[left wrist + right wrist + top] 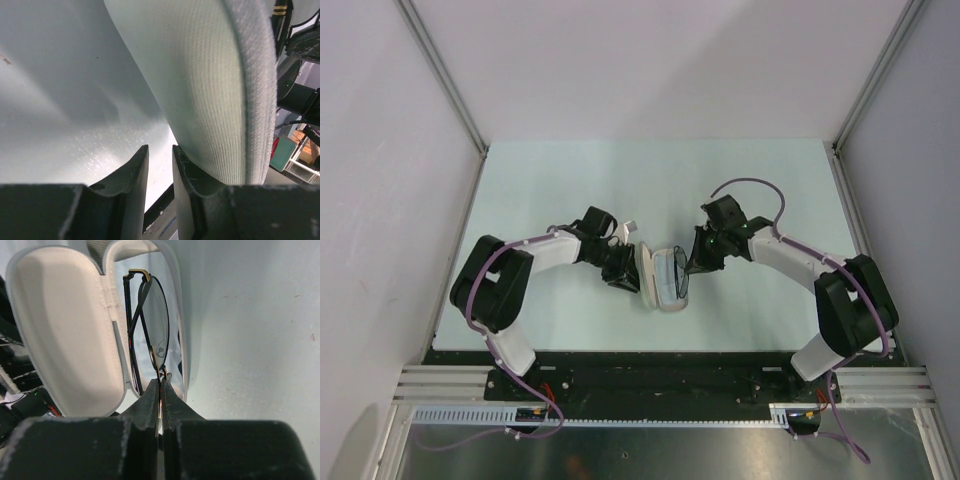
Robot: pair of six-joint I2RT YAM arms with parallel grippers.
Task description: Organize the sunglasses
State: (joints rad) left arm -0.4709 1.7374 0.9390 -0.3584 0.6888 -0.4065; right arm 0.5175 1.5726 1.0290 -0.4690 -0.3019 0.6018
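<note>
The left gripper [160, 150] sits at 6 o'clock, its two dark fingers [131, 175] parted by a narrow slit with pale table [60, 100] showing through. The case [210, 90], pale ribbed fabric with a stitched edge, sweeps from 12 o'clock down to 5 o'clock and touches the finger on that side. Dark arm parts [300, 100] crowd 3 o'clock.

No legible text, label, brand, number or sign is seen in any view.
</note>
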